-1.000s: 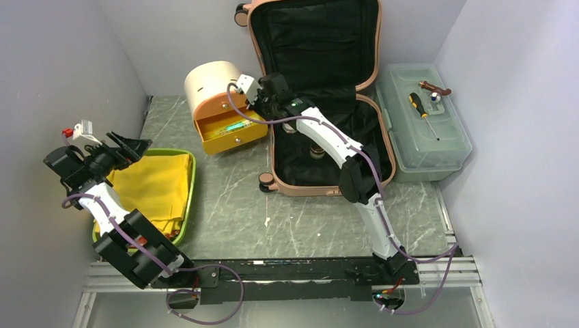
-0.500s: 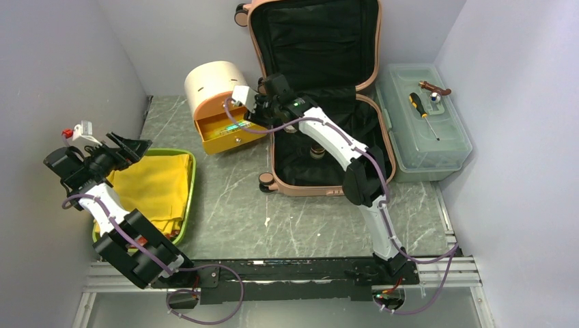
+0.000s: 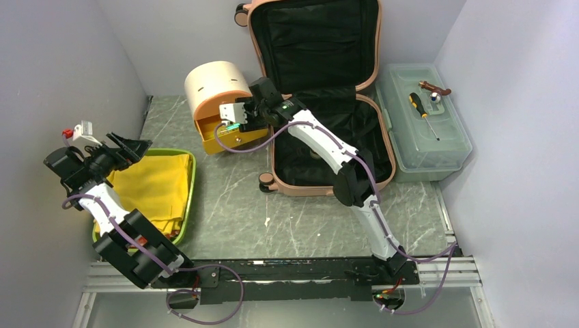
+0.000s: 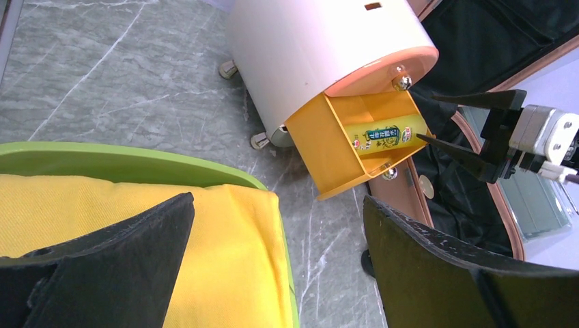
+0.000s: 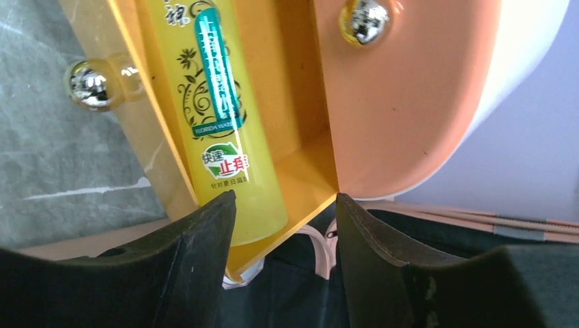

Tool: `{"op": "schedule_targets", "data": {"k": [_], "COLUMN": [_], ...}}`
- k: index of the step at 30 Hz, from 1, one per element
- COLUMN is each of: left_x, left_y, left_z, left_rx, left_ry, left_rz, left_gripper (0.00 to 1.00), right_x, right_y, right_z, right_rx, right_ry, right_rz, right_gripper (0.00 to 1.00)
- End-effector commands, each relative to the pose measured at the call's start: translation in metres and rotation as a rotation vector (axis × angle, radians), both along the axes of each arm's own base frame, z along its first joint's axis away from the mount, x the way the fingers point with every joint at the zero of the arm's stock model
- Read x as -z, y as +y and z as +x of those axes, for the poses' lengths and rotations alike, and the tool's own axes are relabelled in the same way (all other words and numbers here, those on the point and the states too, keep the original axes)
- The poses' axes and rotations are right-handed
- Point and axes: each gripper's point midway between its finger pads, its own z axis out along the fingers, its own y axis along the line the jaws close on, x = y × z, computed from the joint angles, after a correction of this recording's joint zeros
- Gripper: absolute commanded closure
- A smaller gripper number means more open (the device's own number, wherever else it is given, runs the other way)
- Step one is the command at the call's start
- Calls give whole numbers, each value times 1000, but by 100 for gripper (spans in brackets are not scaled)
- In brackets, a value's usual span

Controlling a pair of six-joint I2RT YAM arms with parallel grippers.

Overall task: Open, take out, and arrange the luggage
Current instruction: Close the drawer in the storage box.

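Right tool [image 4: 429, 117] opening over drawer [image 3: 229, 140], marble table [image 3: 307, 212]

- Salmon-pink hard-shell suitcase [image 3: 307, 192]: smooth plastic shell; matt black fabric lining [image 3: 314, 41].
- Orange-yellow plastic drawer [image 4: 328, 147]: smooth, slightly translucent, with shiny round chrome-metal knobs [image 5: 364, 19].
- Yellow printed plastic bottle [image 5: 218, 123]: glossy.
- Yellow folded cloth [image 4: 225, 273]: soft, matt weave.
- Grey marble-patterned tabletop [image 3: 273, 219]: smooth, faint sheen.

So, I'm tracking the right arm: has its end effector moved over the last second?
Yes. The right end effector has mainly turned, staying at the yellow drawer.
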Motion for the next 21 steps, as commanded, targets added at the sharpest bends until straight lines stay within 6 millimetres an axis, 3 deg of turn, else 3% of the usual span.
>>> {"op": "schedule_targets", "data": {"k": [1, 7, 14, 18, 21], "left_x": [-6, -6, -5, -4, -3], "left_y": [-1, 1, 2, 2, 3], "left_z": [-1, -1, -1, -1, -1], "left_rx": [20, 17, 16, 16, 17], "left_ry": [-32, -31, -30, -28, -27], "left_rz": [22, 27, 26, 22, 20], "left_gripper": [1, 1, 1, 1, 1], "right_x": [24, 33, 51, 45, 26], "right_y": [-12, -8, -7, -3, 5], "right_z": [-1, -8, 19, 39, 55], "right_rx": [-92, -179, -152, -92, -39], "right_ry": [-3, 0, -95, -188, -282], "right_rz": [-149, -183, -254, -233, -162], "right_gripper": [41, 41, 41, 42, 43]}}
